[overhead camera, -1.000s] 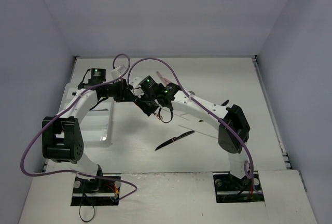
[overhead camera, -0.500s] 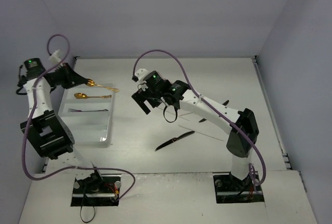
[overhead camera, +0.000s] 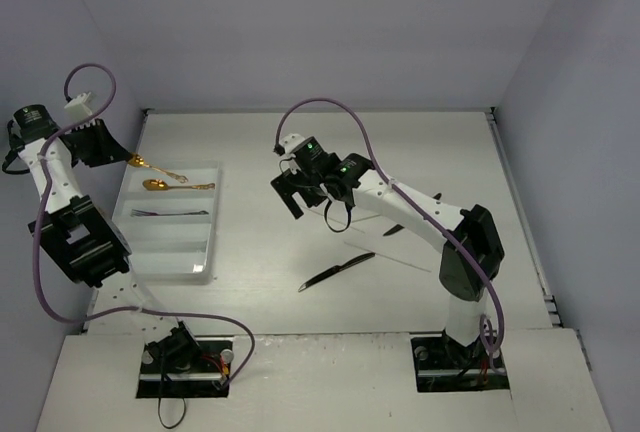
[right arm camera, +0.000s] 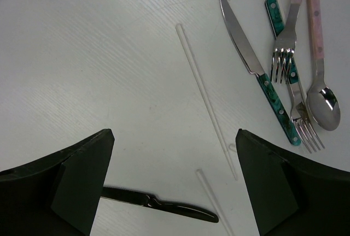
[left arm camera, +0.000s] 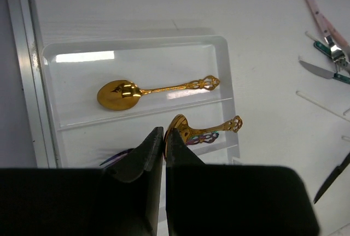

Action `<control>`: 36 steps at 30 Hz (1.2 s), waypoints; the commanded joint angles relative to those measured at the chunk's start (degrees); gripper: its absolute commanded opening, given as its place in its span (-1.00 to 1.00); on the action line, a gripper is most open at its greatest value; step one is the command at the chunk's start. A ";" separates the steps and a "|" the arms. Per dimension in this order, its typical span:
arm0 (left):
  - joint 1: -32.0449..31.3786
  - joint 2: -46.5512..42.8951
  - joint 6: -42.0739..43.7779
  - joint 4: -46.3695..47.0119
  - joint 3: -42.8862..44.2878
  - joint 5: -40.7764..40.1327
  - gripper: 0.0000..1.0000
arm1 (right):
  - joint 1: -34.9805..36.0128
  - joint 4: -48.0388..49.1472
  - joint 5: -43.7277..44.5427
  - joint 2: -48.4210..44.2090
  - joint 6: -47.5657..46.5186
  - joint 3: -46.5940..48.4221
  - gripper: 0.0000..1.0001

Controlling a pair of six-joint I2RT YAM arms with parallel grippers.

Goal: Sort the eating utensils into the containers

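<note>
Left jaws pinched a gold spoon (left arm camera: pixel 210 130) over the tray (left arm camera: pixel 76 110); it was best lowered level before release. Right jaws hung spread.

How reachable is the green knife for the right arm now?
Probably yes: the right gripper is open and empty above the table, and the green knife lies uncovered, though forks crowd its handle.

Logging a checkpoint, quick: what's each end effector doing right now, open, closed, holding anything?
Left end effector: closed on a gold ornate spoon.
Right end effector: open, holding nothing.
</note>
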 commanded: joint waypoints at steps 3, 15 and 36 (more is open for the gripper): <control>-0.29 -0.39 -0.71 7.87 -1.26 -7.02 -1.00 | -2.83 1.94 0.21 -4.47 2.52 -1.03 0.84; -6.15 0.31 -9.16 21.09 -9.40 -15.73 -0.98 | -4.65 1.75 -1.10 -5.46 2.24 -5.07 0.82; -31.60 -20.68 1.08 20.07 -24.73 -17.26 -0.01 | -19.84 3.09 2.77 -12.70 14.14 -12.50 0.78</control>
